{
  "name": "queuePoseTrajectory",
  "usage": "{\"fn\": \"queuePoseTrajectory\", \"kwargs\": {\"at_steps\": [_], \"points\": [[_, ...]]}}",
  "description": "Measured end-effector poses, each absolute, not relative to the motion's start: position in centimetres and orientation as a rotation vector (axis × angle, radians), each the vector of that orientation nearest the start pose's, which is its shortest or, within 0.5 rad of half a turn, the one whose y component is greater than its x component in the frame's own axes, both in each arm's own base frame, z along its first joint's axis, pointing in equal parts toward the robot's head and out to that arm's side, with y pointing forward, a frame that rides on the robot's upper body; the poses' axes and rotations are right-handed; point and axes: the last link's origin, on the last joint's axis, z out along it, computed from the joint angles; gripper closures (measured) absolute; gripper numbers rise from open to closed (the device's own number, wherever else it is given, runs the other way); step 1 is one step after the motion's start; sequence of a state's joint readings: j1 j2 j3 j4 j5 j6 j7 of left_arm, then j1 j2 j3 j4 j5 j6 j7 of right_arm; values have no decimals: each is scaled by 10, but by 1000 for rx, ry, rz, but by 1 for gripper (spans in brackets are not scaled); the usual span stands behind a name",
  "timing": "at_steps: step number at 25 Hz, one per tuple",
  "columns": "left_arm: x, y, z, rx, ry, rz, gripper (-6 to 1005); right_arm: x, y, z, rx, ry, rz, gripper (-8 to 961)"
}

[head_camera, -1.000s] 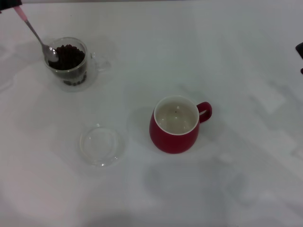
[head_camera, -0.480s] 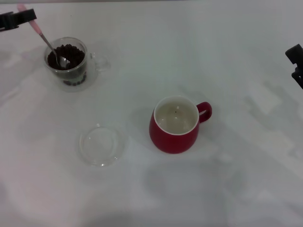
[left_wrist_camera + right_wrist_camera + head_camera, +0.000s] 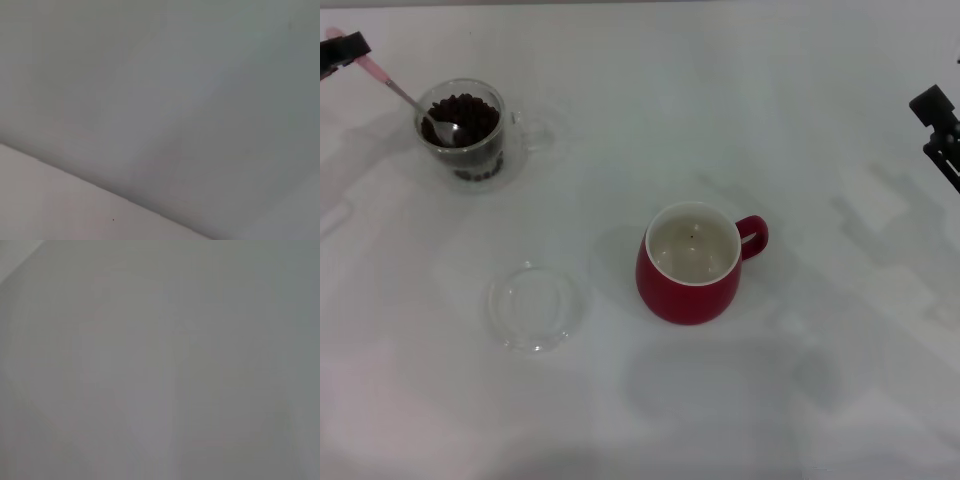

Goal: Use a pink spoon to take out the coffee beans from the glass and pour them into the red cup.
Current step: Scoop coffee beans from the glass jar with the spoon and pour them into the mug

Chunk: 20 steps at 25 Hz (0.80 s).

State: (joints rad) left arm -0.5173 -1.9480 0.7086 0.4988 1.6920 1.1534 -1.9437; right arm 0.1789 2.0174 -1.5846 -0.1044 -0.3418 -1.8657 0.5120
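In the head view the glass (image 3: 470, 130), a clear double-walled mug, stands at the far left with a heap of dark coffee beans (image 3: 463, 115) inside. My left gripper (image 3: 342, 52) at the far left edge is shut on the pink handle of the pink spoon (image 3: 402, 92); its silver bowl rests in the beans. The red cup (image 3: 692, 262) stands near the middle, white inside, with one dark speck in it. My right gripper (image 3: 942, 130) shows only partly at the right edge. Both wrist views show only bare surface.
A flat round clear glass dish (image 3: 536, 306) lies on the white table (image 3: 800, 400), in front of the glass and to the left of the red cup.
My left gripper has moved lower and left, flattening the spoon, whose bowl stays in the beans. The right gripper has come a little further into view at the right edge.
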Motion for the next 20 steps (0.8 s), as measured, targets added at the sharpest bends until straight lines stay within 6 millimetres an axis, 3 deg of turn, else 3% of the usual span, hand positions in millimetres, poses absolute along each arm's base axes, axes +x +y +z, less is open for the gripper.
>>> {"fn": "queuePoseTrajectory", "kwargs": {"at_steps": [6, 20], "points": [[-333, 368, 56, -1832, -1593, -1018, 865, 316, 211, 20, -1863, 314, 1244, 244], [-345, 352, 38, -1662, -1813, -1133, 864, 318, 213, 22, -1858, 310, 1233, 245]]}}
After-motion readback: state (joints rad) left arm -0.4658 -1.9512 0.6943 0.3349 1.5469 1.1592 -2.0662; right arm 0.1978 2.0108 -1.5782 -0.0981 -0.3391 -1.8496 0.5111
